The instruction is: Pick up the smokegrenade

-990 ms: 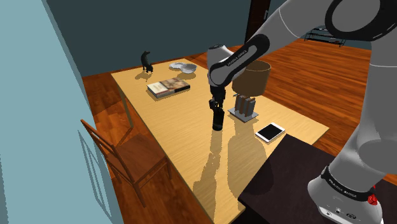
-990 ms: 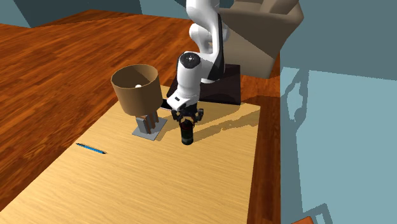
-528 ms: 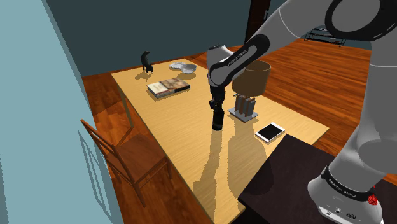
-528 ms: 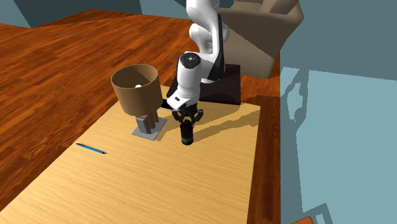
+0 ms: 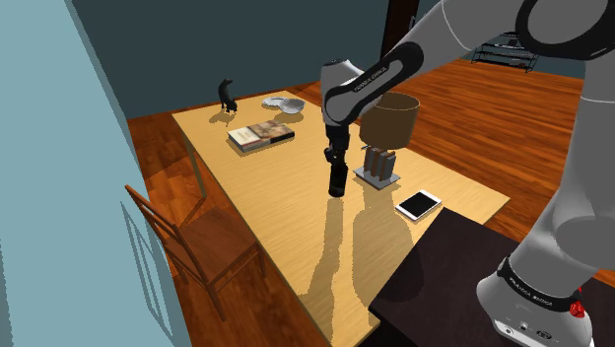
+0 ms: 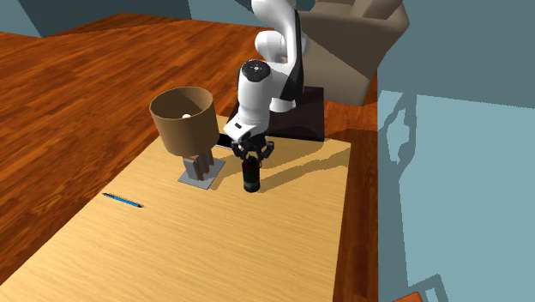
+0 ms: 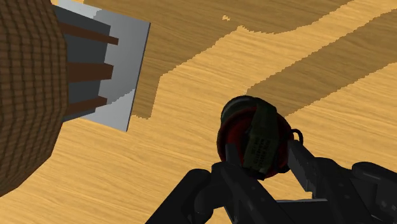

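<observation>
The claw (image 5: 338,161) points straight down over the middle of the wooden counter (image 5: 286,227) and pinches the top of the dark smoke grenade (image 5: 337,182), which stands upright between its two fingers; I cannot tell whether its base touches the counter or hangs just clear of it. In the shoulder view the lamp (image 5: 386,123) with the brown shade stands near the grenade at two o'clock, the white phone (image 5: 418,204) lies between three and four o'clock, and the book (image 5: 261,135) lies at ten o'clock. In the second exterior view a blue pen (image 6: 123,201) lies well apart from the grenade, between eight and nine o'clock.
</observation>
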`<action>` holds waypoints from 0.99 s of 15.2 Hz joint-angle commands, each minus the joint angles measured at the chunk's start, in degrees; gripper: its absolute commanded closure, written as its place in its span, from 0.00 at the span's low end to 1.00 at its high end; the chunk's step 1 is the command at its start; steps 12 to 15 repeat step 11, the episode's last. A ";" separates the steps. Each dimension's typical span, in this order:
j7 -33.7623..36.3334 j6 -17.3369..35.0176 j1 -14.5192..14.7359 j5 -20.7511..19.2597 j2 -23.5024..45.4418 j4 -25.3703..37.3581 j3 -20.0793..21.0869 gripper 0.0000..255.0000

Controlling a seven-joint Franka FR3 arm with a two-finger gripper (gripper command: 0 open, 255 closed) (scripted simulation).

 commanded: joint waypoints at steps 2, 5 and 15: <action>-0.29 -1.81 -0.05 0.17 -1.28 0.55 0.03 1.00; -0.53 -3.80 -0.05 0.34 -2.55 1.27 0.08 1.00; -0.86 -6.59 -0.05 0.56 -4.17 2.46 0.14 1.00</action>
